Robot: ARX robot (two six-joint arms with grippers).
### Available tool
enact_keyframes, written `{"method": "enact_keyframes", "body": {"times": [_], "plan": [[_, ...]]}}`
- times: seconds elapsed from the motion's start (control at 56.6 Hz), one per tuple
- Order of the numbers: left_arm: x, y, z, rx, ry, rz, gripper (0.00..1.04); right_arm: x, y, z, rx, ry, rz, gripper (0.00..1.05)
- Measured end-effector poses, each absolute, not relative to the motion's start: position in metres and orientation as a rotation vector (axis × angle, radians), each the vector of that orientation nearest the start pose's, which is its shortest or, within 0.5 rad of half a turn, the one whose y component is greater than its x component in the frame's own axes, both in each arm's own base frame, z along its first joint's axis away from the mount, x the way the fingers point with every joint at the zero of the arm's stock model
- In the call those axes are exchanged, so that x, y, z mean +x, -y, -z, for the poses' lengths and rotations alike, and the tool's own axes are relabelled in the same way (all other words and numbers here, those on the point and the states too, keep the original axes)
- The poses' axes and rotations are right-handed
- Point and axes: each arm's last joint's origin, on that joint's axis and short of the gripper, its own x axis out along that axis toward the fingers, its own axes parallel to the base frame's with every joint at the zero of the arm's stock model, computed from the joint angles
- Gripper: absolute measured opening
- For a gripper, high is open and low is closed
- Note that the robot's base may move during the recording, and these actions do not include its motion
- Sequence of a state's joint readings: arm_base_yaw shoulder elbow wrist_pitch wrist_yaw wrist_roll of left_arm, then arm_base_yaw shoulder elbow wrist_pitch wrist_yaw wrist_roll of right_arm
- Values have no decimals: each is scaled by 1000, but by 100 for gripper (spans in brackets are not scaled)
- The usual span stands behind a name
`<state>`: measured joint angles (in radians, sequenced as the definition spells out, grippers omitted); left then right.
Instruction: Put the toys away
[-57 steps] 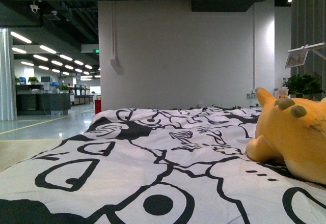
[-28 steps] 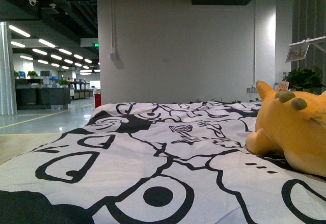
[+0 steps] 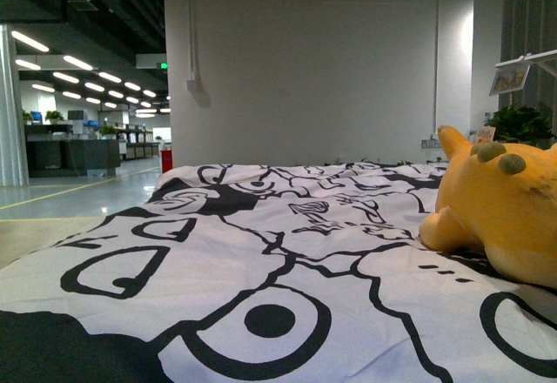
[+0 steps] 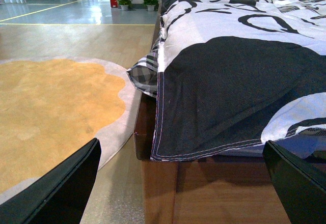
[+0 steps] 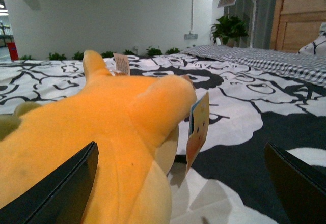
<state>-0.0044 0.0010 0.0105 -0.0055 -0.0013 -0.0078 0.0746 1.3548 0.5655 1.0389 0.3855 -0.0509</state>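
Draping bed (image 4: pixel 204 193), black-and-white quilt (image 3: pixel 261 252), plush toy (image 3: pixel 509 218), white wall (image 3: pixel 305 70), left fingers (image 4: pixel 56 188), right fingers (image 5: pixel 51 188) both apart

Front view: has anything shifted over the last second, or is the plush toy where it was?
Only the camera moved: the whole scene sits slightly higher in the picture. The plush toy lies on the same spot of the bedspread, untouched. Left hand and right hand are open, holding nothing.
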Motion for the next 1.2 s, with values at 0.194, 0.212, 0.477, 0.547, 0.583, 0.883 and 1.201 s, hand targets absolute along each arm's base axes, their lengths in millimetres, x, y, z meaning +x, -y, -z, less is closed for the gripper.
{"method": "enact_keyframes", "body": {"times": [0.194, 0.212, 0.477, 0.547, 0.583, 0.883, 1.201], "plan": [[97, 0, -166, -8, 4, 3, 98, 272, -16, -265, -8, 278, 308, 98], [97, 0, -166, -8, 4, 3, 98, 271, -18, -266, -13, 284, 302, 98], [97, 0, -166, -8, 4, 3, 98, 261, -55, -280, -84, 400, 171, 98], [97, 0, -166, -8, 4, 3, 98, 259, -64, -280, -125, 424, 141, 98], [97, 0, -166, -8, 4, 3, 98, 258, -69, -279, -150, 434, 129, 98], [97, 0, -166, -8, 4, 3, 98, 278, -91, -267, -316, 359, 183, 98], [97, 0, -166, -8, 4, 3, 98, 294, -96, -266, -478, 205, 271, 98]]}}
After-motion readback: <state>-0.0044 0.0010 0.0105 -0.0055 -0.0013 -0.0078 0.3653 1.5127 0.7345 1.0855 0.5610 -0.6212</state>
